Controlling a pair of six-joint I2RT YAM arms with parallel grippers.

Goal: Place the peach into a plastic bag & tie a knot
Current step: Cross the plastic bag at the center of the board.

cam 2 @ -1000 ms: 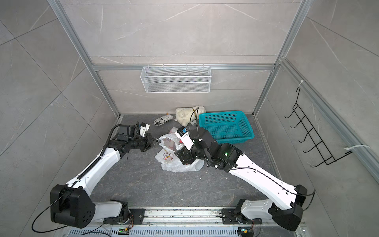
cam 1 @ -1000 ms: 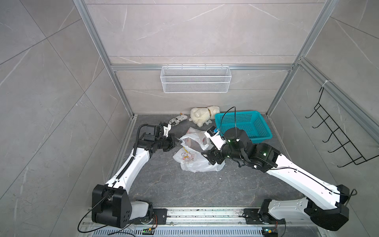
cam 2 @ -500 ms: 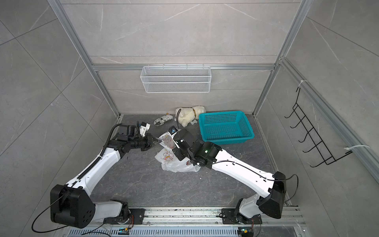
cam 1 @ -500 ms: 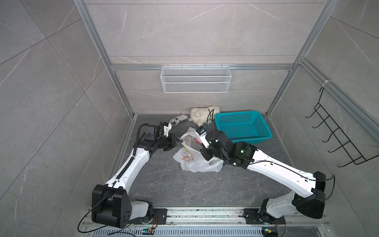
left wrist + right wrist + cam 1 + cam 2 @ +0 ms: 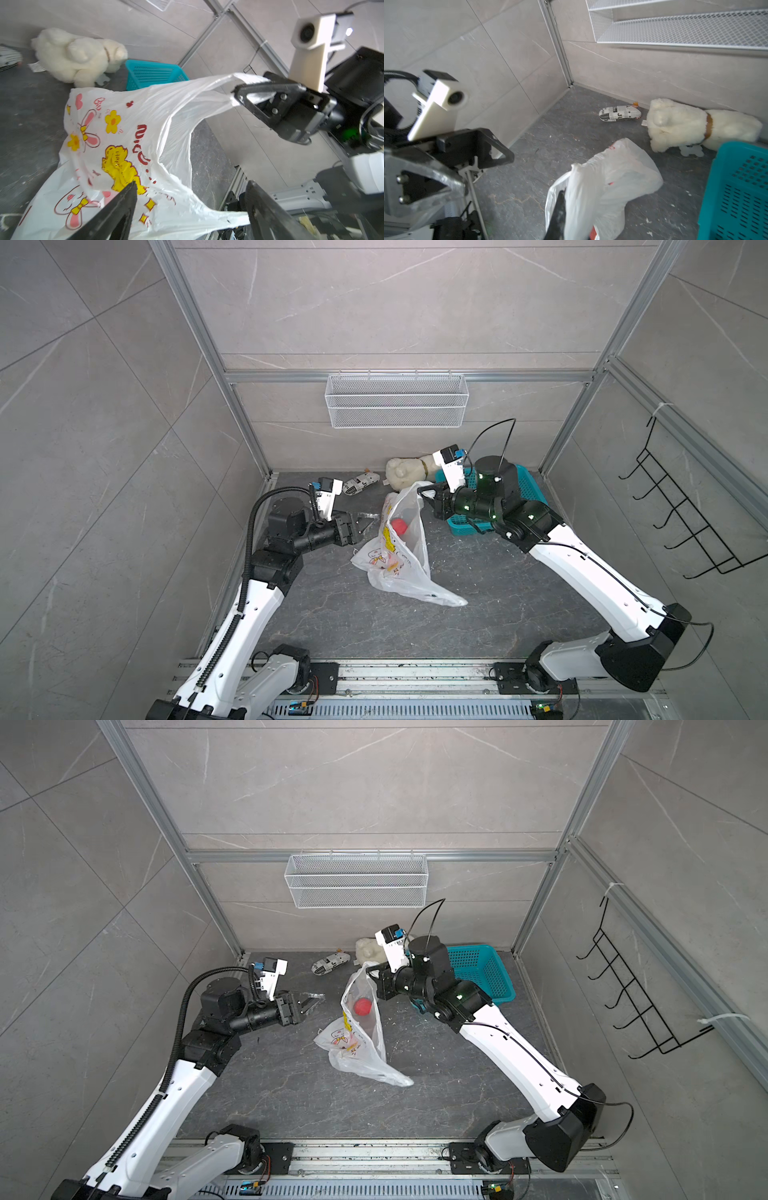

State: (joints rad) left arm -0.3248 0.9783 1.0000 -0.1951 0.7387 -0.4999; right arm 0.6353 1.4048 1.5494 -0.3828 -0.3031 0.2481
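- The plastic bag (image 5: 400, 560) (image 5: 360, 1042) is thin, translucent white film, creased and glossy. It is printed with pink-eared rabbits, yellow flowers and red lettering, which are clearest in the left wrist view (image 5: 124, 135).
- The bag sits mid-surface, between the two arms. Its lower body slumps in soft folds on the dark grey, stone-veined surface (image 5: 332, 614).
- The peach (image 5: 399, 526) (image 5: 362, 1006) is a small round red shape seen through the bag's open mouth, inside the upper part of the bag.
- The right fingers (image 5: 432, 490) (image 5: 376, 970) (image 5: 270, 87) are black, angular and closed tight on one handle strip, pulling it up into a broad, untwisted sweep of film.
- The bag's long axis runs from that pinched handle at the far end toward the near rail, slanting a little toward the right arm's side. The far end is raised and the near end juts out in the air.
- A loose, narrow tail of film (image 5: 451, 599) sticks out above the surface at the near end.
- The left fingers (image 5: 362, 526) (image 5: 307, 1004) (image 5: 124, 199) are spread wide apart and hold nothing. They are just beside the bag and point toward it.
- A fluffy cream plush toy (image 5: 405, 475) (image 5: 675, 122) lies at the back wall.
- A teal plastic lattice basket (image 5: 486, 969) (image 5: 737, 197) sits beside the plush toy, partly hidden under the right arm.
- A small oblong black-and-white printed packet (image 5: 362, 482) (image 5: 619, 113) lies near the back wall, apart from the bag.
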